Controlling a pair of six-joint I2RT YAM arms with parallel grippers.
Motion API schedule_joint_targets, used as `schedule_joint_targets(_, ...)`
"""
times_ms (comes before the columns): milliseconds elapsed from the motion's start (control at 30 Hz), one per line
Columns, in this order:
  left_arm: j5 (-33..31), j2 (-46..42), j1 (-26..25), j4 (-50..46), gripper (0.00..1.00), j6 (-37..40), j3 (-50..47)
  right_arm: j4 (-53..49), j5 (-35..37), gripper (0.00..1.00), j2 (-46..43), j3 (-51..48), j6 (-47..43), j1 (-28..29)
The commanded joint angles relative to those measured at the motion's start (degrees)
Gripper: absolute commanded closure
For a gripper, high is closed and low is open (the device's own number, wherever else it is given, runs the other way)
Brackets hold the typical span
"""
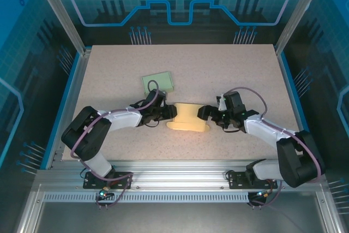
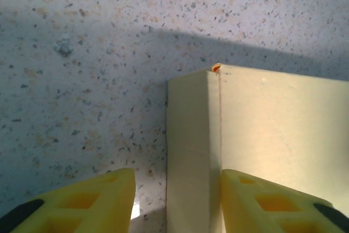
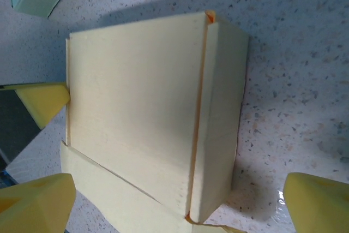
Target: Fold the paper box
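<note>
From above, the paper box (image 1: 188, 117) lies in the middle of the table (image 1: 245, 69). Its long axis runs left to right, with the left gripper (image 1: 167, 114) at one end and the right gripper (image 1: 210, 114) at the other. A green flat piece (image 1: 158, 83) sits just behind the left one. At the left wrist, the left gripper (image 2: 177, 203) stands partly open astride the box's upright side wall (image 2: 191, 151). One finger (image 2: 278, 203) is against the panel and the other is apart from the wall, so nothing is clamped. At the right wrist, the right gripper (image 3: 180, 205) gapes wide and empty, the box directly ahead between its fingers. The right arm is nearer to a pinch.
</note>
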Motion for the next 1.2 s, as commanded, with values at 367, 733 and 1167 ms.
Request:
schedule_joint_targets(367, 5.9, 3.5, 3.6, 9.2, 0.81, -7.2, -7.6, 14.7, -8.6, 0.05, 8.0, -1.9, 4.5, -0.6)
schedule_joint_targets(733, 8.6, 4.2, 5.1, 12.3, 0.84, -7.9, -8.4, 21.4, -12.5, 0.16, 10.6, 0.2, 5.8, 0.3)
schedule_joint_targets(1167, 9.7, 1.7, 5.1, 9.8, 0.80, -5.9, -6.2, 23.2, -13.0, 0.54, 9.9, 1.3, 4.4, 0.3)
